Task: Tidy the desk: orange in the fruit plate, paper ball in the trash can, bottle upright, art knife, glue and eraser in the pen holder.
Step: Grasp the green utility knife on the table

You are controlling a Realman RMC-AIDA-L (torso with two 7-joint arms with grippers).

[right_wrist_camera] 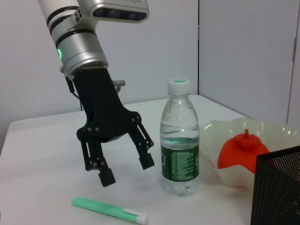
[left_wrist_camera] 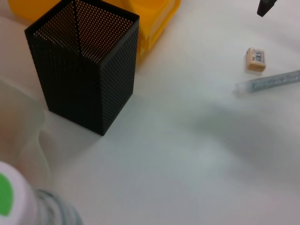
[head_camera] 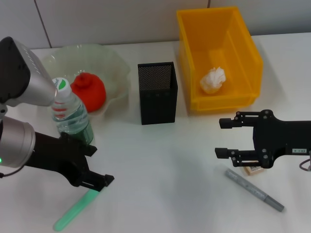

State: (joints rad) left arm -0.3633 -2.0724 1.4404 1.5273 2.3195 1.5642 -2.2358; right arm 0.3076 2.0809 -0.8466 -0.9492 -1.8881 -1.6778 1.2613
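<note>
Green knife (head_camera: 75,209) is seen flat on tabletop (head_camera: 165,165), w/ left gripper (head_camera: 95,167) spread wide above it, empty; bottle (head_camera: 70,114) upright. Right gripper (head_camera: 224,138) is held open, empty, near eraser (head_camera: 253,169).

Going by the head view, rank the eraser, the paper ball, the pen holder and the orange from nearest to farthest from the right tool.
Measured from the right tool:
1. Eraser, just below its lower finger, on the table.
2. Paper ball, behind the tool, inside the yellow bin.
3. Pen holder, toward the middle of the table; only slightly farther than the paper ball.
4. Orange, far across, in the fruit plate.
</note>
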